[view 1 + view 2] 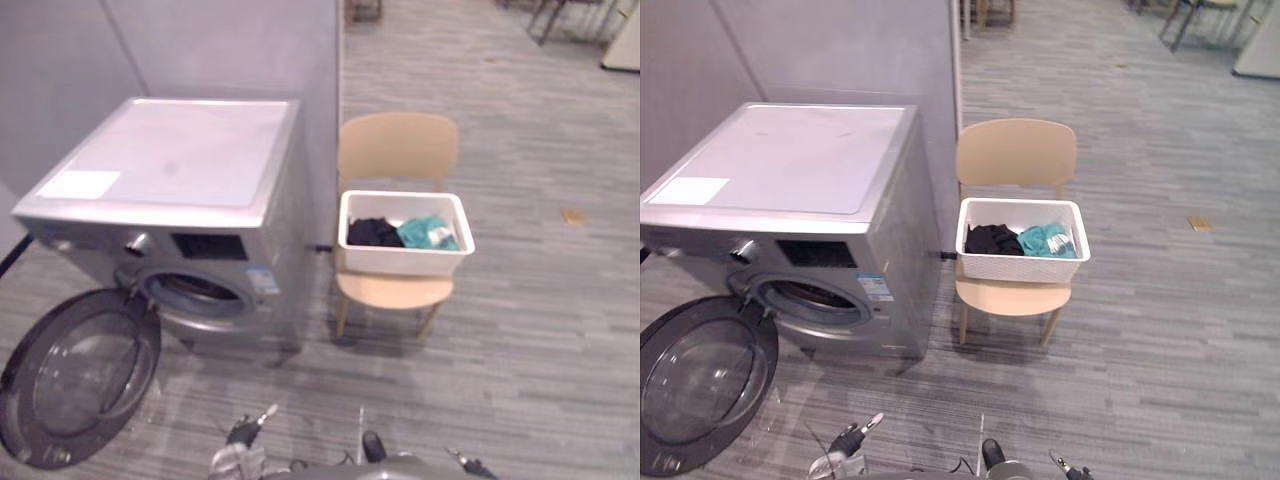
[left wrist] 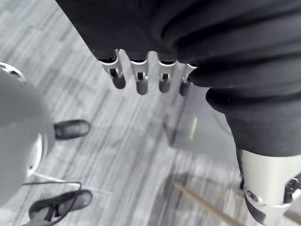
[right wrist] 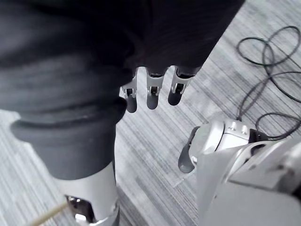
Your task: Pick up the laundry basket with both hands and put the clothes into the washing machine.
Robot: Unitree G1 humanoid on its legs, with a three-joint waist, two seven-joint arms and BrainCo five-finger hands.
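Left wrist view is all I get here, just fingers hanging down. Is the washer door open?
Observer: Yes, the washer has its door swung wide open, to the robot's left.
Operator: Where's the basket?
Observer: The basket sits on a chair just right of the washer.
Operator: Anything in it?
Observer: Clothes, one dark and one teal, lie in the bottom.
Operator: And the right hand?
Observer: The right hand hangs low, fingers relaxed, holding nothing.

The laundry basket [image 1: 405, 262] sits on a chair [image 1: 398, 150] right of the washing machine [image 1: 170, 160].
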